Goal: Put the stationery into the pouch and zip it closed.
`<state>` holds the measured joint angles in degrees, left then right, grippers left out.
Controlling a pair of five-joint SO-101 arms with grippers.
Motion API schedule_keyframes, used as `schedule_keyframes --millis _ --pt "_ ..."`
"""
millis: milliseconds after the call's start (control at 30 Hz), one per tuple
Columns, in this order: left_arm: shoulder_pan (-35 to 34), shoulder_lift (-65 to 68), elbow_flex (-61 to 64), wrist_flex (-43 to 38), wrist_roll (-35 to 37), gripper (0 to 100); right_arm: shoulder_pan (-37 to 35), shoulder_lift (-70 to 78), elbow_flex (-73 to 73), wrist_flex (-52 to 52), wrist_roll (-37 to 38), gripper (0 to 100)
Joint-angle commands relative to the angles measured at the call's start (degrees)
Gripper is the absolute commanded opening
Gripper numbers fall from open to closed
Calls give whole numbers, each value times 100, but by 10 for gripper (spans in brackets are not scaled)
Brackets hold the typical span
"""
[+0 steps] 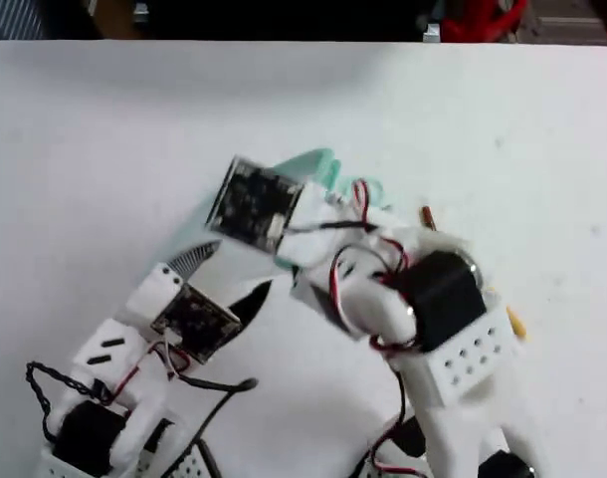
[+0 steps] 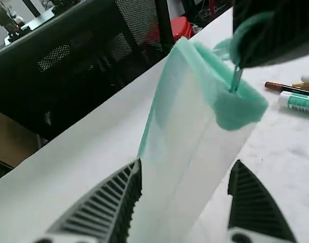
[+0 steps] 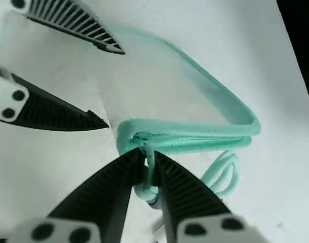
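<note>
The teal-edged translucent pouch (image 3: 164,86) is held tilted up off the white table at its zipper end, and its other end sits between the spread fingers of my left gripper (image 2: 189,167). My right gripper (image 3: 148,154) is shut on the zipper pull (image 3: 148,169) at the zipper's end, with the teal cord (image 3: 223,172) looped beside it. From the left wrist, the right gripper (image 2: 240,63) looks dark, at the pouch's (image 2: 195,131) far corner. A brown pen (image 2: 286,87) and a white-and-teal marker (image 2: 299,101) lie on the table beyond the pouch. From above, the right arm's wrist (image 1: 254,204) covers most of the pouch (image 1: 318,164).
The table's far edge (image 1: 303,42) runs along the top of the high view, with dark clutter behind it. A pen tip (image 1: 426,216) and a yellow end (image 1: 515,321) peek out beside the right arm. A black mesh chair (image 2: 93,61) stands past the table.
</note>
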<state>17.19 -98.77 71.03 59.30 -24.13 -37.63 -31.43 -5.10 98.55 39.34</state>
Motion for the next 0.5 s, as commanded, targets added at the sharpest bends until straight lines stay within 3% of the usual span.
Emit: schedule_keyframes --millis 0,300,467 --pt "330 66 0 -264 -35 273 -488 -286 -123 31 -255 17" --pt "391 66 747 -958 -9 271 -998 -690 -615 31 -448 17" --pt "435 66 765 -1301 624 227 -1059 -910 -615 31 -712 17"
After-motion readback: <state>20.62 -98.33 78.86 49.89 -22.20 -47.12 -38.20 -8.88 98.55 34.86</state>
